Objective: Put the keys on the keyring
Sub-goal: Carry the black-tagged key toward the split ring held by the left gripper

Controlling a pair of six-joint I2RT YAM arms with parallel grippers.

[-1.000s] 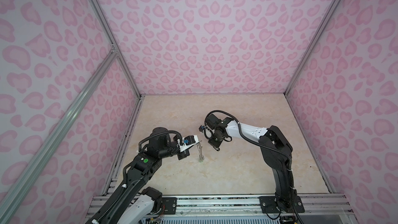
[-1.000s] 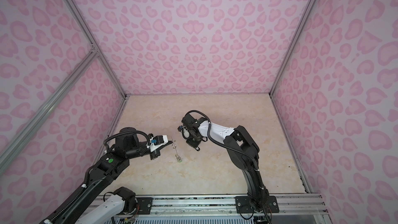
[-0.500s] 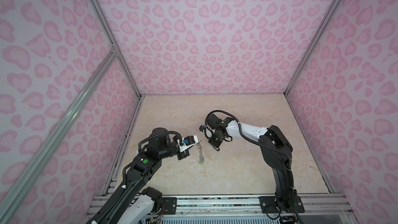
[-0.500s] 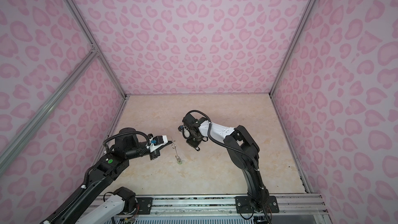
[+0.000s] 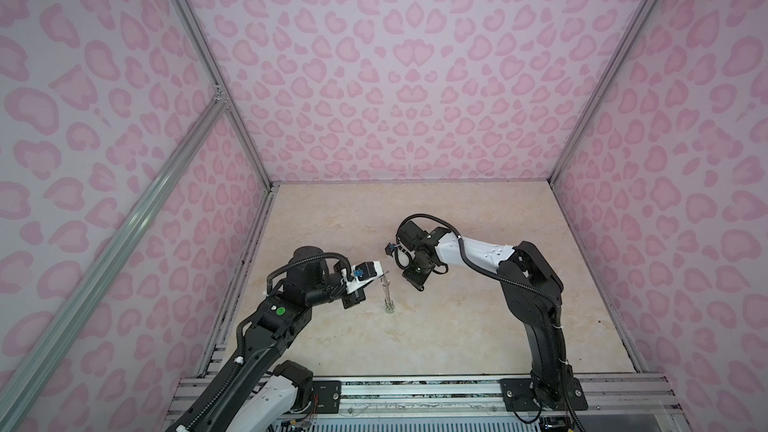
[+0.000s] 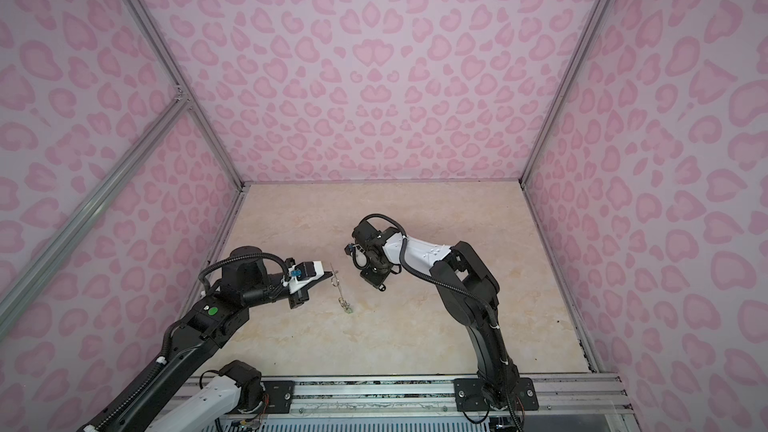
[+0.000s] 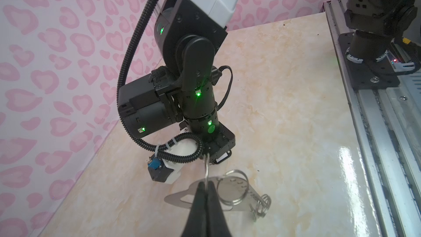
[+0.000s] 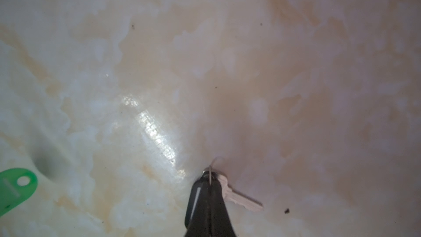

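Keyring [image 7: 227, 185] in left tool [image 7: 206, 184], key [image 8: 243, 200] in right tool [image 8: 209, 176], green tag [image 8: 16, 188]

**No Legible Writing in View**

Nothing can be read in any view. The keyring [image 7: 230, 184] plate bears faint stamped marks, too small and blurred to make out. The green tag [image 8: 13, 188] shows a label strip with no readable characters.

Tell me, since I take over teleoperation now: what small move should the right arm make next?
Probably carry the key, pinched in the shut right gripper, toward the keyring held up by the left gripper, since they are apart.
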